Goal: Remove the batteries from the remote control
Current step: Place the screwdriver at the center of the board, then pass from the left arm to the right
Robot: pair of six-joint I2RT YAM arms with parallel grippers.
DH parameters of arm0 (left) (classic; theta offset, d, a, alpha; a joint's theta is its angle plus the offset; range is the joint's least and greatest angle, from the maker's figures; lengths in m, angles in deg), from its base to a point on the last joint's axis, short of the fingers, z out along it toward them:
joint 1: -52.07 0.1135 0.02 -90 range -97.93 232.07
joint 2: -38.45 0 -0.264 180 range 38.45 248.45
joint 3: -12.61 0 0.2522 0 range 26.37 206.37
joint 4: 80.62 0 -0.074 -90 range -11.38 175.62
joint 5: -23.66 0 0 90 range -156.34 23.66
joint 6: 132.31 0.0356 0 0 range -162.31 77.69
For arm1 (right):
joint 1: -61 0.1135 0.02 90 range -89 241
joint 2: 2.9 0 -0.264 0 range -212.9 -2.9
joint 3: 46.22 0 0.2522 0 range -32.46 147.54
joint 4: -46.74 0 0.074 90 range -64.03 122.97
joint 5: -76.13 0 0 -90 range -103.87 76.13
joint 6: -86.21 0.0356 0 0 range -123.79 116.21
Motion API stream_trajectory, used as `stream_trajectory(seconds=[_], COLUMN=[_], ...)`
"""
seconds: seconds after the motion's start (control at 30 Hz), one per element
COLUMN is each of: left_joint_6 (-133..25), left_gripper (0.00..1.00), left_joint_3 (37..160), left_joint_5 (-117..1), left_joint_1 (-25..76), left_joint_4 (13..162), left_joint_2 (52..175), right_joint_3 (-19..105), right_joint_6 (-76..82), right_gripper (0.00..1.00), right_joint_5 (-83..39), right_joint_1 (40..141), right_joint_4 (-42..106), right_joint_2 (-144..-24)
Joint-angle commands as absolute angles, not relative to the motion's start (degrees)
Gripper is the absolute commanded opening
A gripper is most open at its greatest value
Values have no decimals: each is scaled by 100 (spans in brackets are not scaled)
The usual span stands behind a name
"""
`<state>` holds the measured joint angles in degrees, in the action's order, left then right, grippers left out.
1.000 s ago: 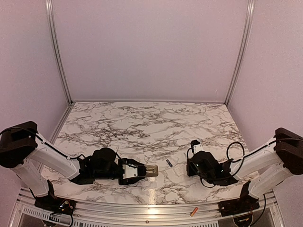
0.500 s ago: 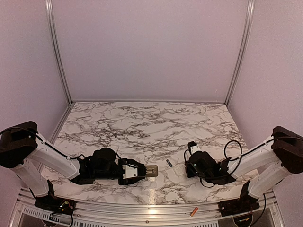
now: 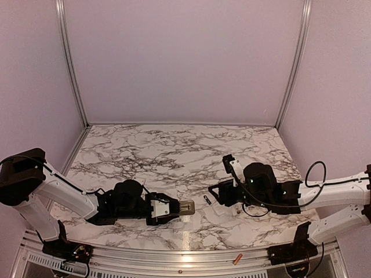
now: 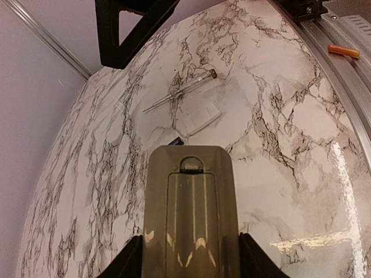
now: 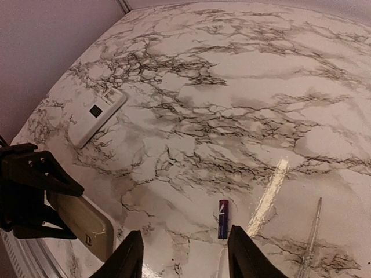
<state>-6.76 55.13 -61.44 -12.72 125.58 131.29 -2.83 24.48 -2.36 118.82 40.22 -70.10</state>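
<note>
My left gripper (image 3: 173, 209) is shut on the tan remote control (image 3: 186, 208), holding it level over the near table; its back panel with the latch (image 4: 191, 167) faces up between the jaws (image 4: 190, 250). A dark blue battery (image 5: 223, 219) lies on the marble just ahead of my right gripper (image 5: 185, 246), close to its right finger (image 5: 246, 255). That gripper (image 3: 215, 194) stands open with nothing between its fingers. The same battery (image 3: 206, 200) sits between the remote's tip and the right gripper. An orange battery (image 3: 237, 259) rests on the near metal rail (image 4: 343, 51).
A flat white cover piece (image 4: 200, 120) and a thin clear pen-like tool (image 4: 179, 92) lie beyond the remote. Another white flat piece with a dark square (image 5: 97, 116) sits further left. Metal rails border the table's near edge (image 3: 185, 255).
The right arm has swung left and forward toward the dark battery, and its jaws have opened. The left arm and the remote have not moved.
</note>
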Motion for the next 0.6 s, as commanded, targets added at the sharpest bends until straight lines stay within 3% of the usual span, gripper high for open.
stream_trajectory(seconds=[0.0, 0.2, 0.57], left_joint_6=[-836, -899, -975], left_gripper=[0, 0, 0], left_joint_3=[5684, 5541, 5391], left_joint_5=[-6121, -5908, -5516], left_joint_1=[-1288, -1288, -1288], left_joint_4=[12656, 12887, 13208], left_joint_2=[13019, 12821, 12677], right_joint_3=[-58, -78, 71], right_joint_6=[2555, 2550, 2569], right_gripper=[55, 68, 76], right_joint_5=[-1171, -2051, -3263], right_joint_1=[12072, 12068, 12067], right_joint_4=[4031, 4504, 5437], right_joint_2=[-6945, -7281, -7981])
